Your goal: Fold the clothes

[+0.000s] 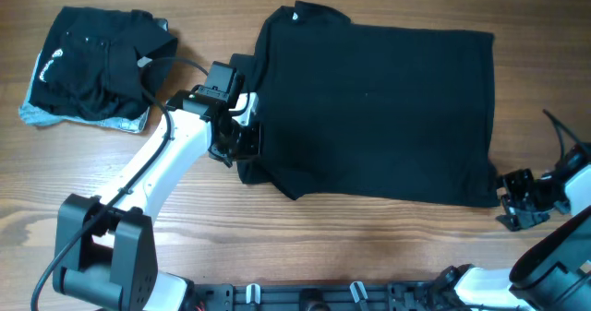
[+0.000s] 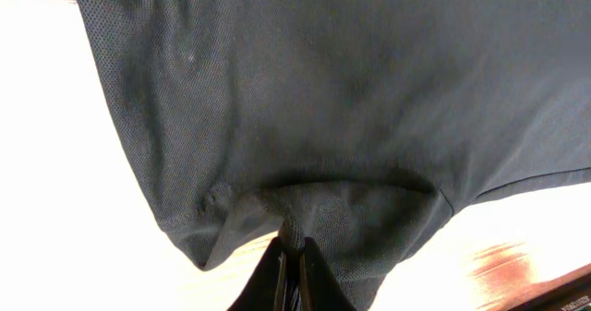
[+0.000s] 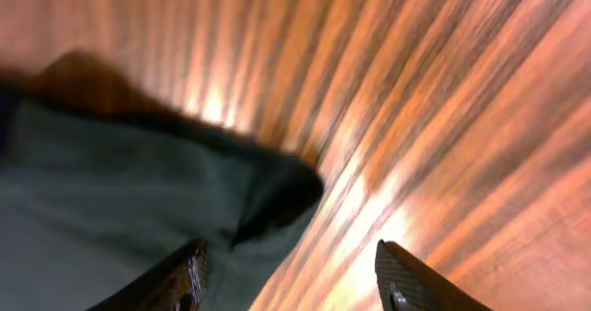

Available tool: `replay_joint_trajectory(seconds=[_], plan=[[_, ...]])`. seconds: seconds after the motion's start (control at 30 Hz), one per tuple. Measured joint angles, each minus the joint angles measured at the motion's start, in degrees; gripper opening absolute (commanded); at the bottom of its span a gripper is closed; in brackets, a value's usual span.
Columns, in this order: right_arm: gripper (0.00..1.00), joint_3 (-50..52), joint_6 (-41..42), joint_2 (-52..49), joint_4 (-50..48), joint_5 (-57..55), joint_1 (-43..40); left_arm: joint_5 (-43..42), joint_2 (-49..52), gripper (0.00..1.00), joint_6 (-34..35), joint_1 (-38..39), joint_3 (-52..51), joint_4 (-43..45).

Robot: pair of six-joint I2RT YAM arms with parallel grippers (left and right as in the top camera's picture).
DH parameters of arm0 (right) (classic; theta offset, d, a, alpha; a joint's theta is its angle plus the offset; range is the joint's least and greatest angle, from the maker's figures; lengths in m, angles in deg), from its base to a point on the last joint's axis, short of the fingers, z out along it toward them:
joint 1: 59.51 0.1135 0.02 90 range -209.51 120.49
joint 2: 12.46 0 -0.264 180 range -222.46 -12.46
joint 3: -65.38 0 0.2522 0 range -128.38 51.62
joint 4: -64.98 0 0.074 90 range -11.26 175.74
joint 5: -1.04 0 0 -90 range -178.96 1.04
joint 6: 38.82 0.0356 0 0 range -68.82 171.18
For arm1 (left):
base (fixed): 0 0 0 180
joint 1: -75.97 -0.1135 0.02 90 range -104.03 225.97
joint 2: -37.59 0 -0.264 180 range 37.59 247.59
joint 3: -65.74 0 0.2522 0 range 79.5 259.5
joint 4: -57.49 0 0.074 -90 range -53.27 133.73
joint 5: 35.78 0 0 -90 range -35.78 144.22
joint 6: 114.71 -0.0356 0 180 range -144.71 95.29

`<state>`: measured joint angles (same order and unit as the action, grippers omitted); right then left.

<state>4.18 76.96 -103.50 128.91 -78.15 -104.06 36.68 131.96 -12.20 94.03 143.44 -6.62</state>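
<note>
At far left a folded pile of black clothes point(image 1: 97, 66) sits on the wooden table point(image 1: 369, 246). Just right of it, the left gripper point(image 1: 242, 137) is pressed together on a pinch of fabric at the left edge of the black shirt point(image 1: 369, 108), which lies spread flat across the table's middle. The thin knit looks light and limp, likely to sag and bunch from a single hold, so edges and corners seem the best grips. At right, the right gripper point(image 1: 515, 203) stands spread beside the shirt's lower right corner, holding nothing, over smooth-looking wood grain.
</note>
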Motion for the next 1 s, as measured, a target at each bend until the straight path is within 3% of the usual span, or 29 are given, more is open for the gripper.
replay_joint_trajectory(seconds=[0.07,0.13,0.47,0.7,1.0], plan=[[0.20,1.9,0.9,0.0,-1.5,-0.2,0.0,0.0,0.0,0.04,0.0,0.0,0.0,0.0],[0.05,2.0,0.9,0.0,-1.4,-0.4,0.0,0.0,0.0,0.04,0.0,0.0,0.0,0.0],[0.04,-0.9,-1.9,1.4,5.8,1.0,0.0,0.1,-1.4,0.04,0.0,0.0,0.0,-2.4],[0.04,-2.9,-2.7,13.4,6.3,4.9,0.0,0.3,-5.6,0.04,0.0,0.0,0.0,-6.5],[0.04,-3.4,2.5,13.2,-7.0,7.9,3.5,4.7,-6.3,0.04,0.0,0.0,0.1,8.1]])
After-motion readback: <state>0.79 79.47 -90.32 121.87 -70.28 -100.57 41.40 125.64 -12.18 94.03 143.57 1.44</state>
